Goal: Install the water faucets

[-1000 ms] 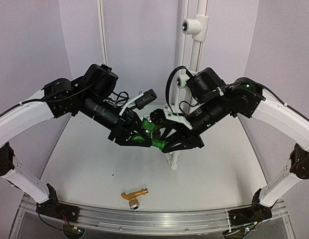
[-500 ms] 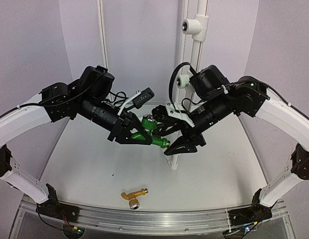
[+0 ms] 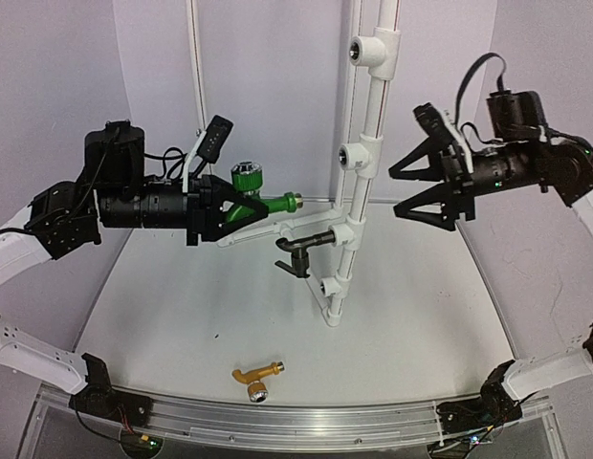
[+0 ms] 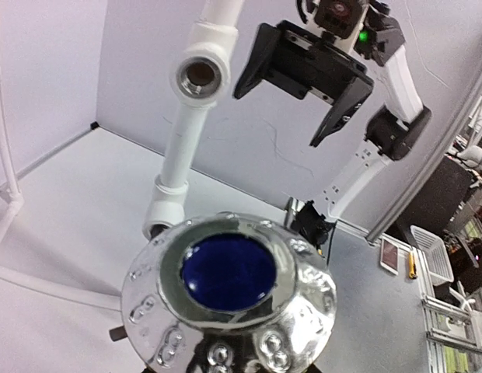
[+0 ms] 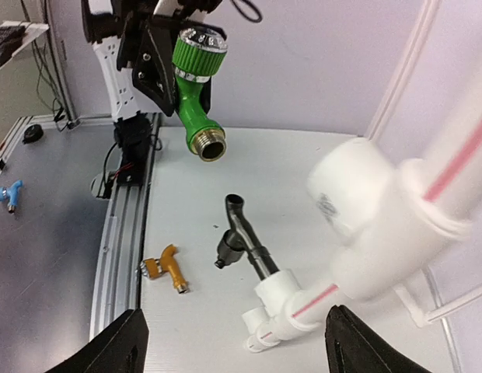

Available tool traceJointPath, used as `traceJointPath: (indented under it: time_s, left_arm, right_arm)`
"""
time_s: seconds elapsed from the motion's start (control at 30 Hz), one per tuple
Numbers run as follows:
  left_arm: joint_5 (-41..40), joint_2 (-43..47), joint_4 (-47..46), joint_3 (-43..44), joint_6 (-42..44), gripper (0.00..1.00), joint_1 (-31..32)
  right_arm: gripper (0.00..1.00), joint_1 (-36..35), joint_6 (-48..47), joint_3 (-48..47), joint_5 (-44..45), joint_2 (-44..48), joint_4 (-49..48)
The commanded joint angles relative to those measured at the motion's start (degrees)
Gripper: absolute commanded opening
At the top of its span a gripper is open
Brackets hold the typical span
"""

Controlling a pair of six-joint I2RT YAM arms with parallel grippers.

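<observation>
Faucet (image 3: 266, 203), green, held in left gripper (image 3: 241, 214)

- The upright white plastic pipe riser (image 3: 359, 172) with tee fittings is the main obstacle.
- Low on its left side, a black plastic faucet (image 3: 304, 252) juts out.
- Above that, the green plastic faucet (image 3: 256, 196) held by the left gripper (image 3: 241, 206) sits near the riser, with a gap between.
- To its right, open air reaches the spread right gripper (image 3: 395, 194).
- In front, well apart, lies a golden-orange plastic faucet (image 3: 256, 376).
</observation>
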State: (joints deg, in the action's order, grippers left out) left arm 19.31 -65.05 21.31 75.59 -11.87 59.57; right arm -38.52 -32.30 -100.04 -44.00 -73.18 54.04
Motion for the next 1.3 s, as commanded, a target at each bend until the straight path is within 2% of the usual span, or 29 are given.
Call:
traceJointPath:
  time_s: [0.0, 0.17, 0.23, 0.4, 0.73, 0.9, 1.13, 1.27]
  left_arm:
    - [-7.5, 0.3, -10.3, -0.3, -0.3, 0.00, 0.1]
    - [-5.6, -3.1, -12.0, 3.5, 1.4, 0.00, 0.1]
    - [-4.2, -4.7, -11.6, 5.7, 1.3, 0.00, 0.1]
    - [-3.6, -8.1, -7.7, 10.6, -0.4, 0.00, 0.1]
    - [0.2, -12.2, -3.3, 18.0, -7.5, 0.00, 0.1]
    - [-0.1, -13.3, -1.9, 19.7, -8.9, 0.00, 0.1]
    - [0.5, -15.8, 0.6, 22.9, -10.2, 0.00, 0.1]
    - [-0.1, -16.3, 0.6, 23.9, -11.1, 0.00, 0.1]
  right_arm:
    - [0.80, 7.0, 4.3, 4.5, -4.3, 5.9, -3.9]
    - [0.80, 9.3, 7.0, 6.0, 4.5, 4.1, -9.6]
    - [0.80, 9.3, 6.7, 4.9, 4.4, 1.0, -10.5]
    - [0.79, 9.3, 6.0, 0.9, -0.4, -5.0, -12.0]
    - [0.74, 9.3, 0.7, -4.0, -15.6, -10.9, -14.0]
    - [0.74, 9.3, -0.5, -5.2, -19.1, -12.6, -13.9]
    - [0.53, 9.2, -0.2, -5.6, -22.0, -13.6, -14.0]
    - [0.49, 9.2, 0.0, -5.4, -23.4, -13.9, -14.0]
